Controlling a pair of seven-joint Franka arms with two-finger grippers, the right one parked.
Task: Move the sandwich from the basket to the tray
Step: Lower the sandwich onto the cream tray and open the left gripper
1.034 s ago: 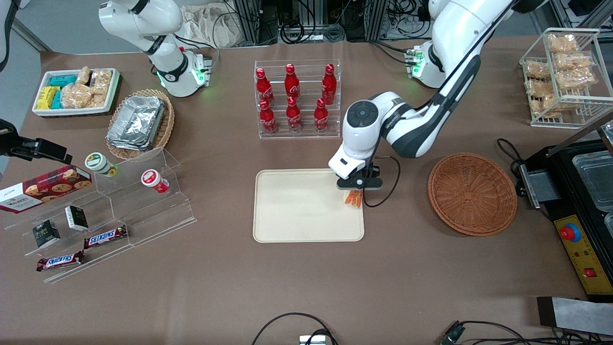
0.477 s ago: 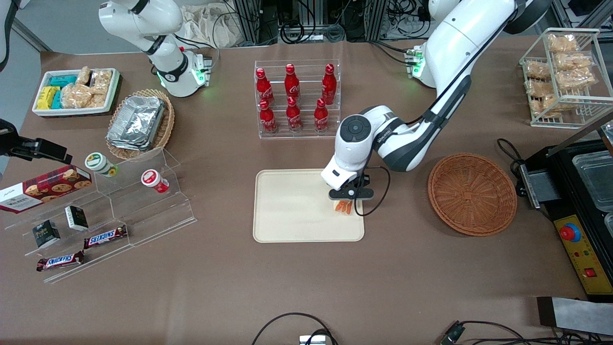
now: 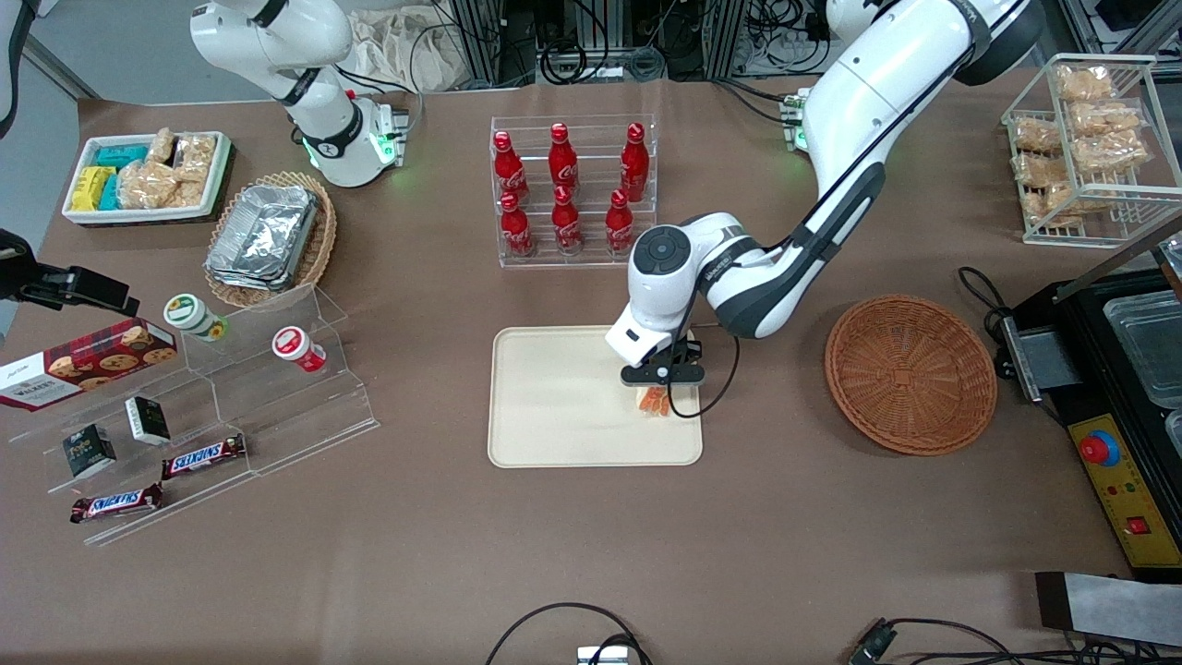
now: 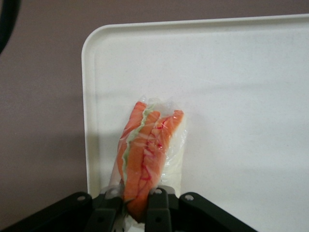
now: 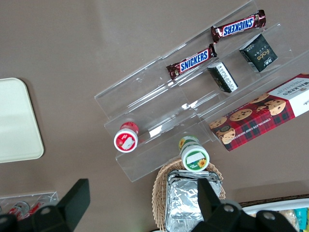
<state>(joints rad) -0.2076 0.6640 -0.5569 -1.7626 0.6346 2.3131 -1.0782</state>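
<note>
1. Sandwich [image 4: 150,154], a wedge of pale bread in clear wrap with orange-red and green filling at its cut edge, is held in the claw [image 3: 657,388] just right of the front view's centre, at the edge of the tray nearest the basket.
2. In the wrist view the claw's two dark fingers [image 4: 157,210] are closed tight on the sandwich's end, gripping it through the wrap.
3. Beneath it lies the flat cream-beige rectangular tray [image 3: 563,406] with rounded corners, at the middle of the front view; its surface is otherwise bare.
4. Right of centre sits the round reddish-brown woven wicker basket [image 3: 910,374], on the brown worktop [image 3: 591,554], with nothing in it.
5. Judged from this, the carry is nearly over and the placing step is in hand.
6. Next, the claw likely needs to open and lift clear.
</note>
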